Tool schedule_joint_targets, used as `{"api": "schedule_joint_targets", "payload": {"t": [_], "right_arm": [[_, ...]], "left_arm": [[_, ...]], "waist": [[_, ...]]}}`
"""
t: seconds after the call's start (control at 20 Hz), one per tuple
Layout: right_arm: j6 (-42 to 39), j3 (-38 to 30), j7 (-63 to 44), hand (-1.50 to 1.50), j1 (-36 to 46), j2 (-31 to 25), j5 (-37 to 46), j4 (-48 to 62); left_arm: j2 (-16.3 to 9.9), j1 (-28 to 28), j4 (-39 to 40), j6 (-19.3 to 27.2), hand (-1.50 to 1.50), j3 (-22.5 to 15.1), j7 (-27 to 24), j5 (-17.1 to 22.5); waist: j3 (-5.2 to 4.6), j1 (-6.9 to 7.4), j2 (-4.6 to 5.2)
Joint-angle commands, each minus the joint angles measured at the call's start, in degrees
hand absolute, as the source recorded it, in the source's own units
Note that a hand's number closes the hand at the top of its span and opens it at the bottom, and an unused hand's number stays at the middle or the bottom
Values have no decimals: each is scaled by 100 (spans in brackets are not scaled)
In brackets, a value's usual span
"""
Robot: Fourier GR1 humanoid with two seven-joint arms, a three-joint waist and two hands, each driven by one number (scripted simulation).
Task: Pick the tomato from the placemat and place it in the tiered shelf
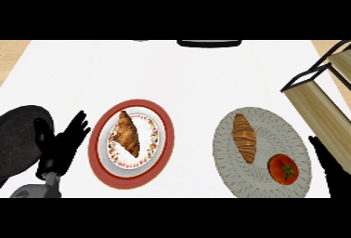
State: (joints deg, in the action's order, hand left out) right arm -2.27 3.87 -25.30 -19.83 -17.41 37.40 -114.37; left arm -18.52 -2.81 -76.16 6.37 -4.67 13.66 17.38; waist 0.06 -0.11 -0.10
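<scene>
Tomato (282,169) on grey placemat (237,181) — beside croissant (244,137), untouched

The white counter top (205,69) carries a round red placemat (101,174) at lower left, a round grey woven placemat (237,179) at lower right, a wooden tiered shelf (322,102) at right

tomato (283,169) beside croissant (244,137) on grey placemat (229,139) — tiered shelf (322,100) right

Glossy red tomato (282,169), woven-looking grey placemat (273,122), light wooden tiered shelf (322,109) with dark frame, smooth white counter (192,74)
</scene>
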Motion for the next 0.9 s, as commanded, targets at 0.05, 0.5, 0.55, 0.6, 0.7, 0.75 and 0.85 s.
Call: {"api": "schedule_joint_targets", "payload": {"t": [0.05,0.5,0.55,0.6,0.7,0.75,0.85], "right_arm": [[-26,-32,-113,-150,88,252,352,118],[342,-130,166,-150,740,541,1018,1207],[569,-240,451,-150,941,556,978,1715],[538,-204,487,-150,869,611,1009,1614],[499,-395,561,-150,954,614,763,1541],[924,-259,953,-150,962,769,901,2056],[837,-250,888,-150,987,837,924,2049]], "left_arm": [[290,13,-229,164,0,1,306,-276],[289,-152,-58,-263,0,430,355,-349],[452,45,157,-157,0,283,-78,-588],[497,-238,278,-167,0,433,85,-542],[541,31,-95,-169,0,327,237,-597],[399,122,-10,-396,0,453,112,-470],[415,-115,256,-490,0,541,121,-568]], "waist": [[-6,-2,6],[-6,6,8],[-5,12,11],[-6,2,10],[-5,8,8],[-4,16,10],[-5,4,11]]}}
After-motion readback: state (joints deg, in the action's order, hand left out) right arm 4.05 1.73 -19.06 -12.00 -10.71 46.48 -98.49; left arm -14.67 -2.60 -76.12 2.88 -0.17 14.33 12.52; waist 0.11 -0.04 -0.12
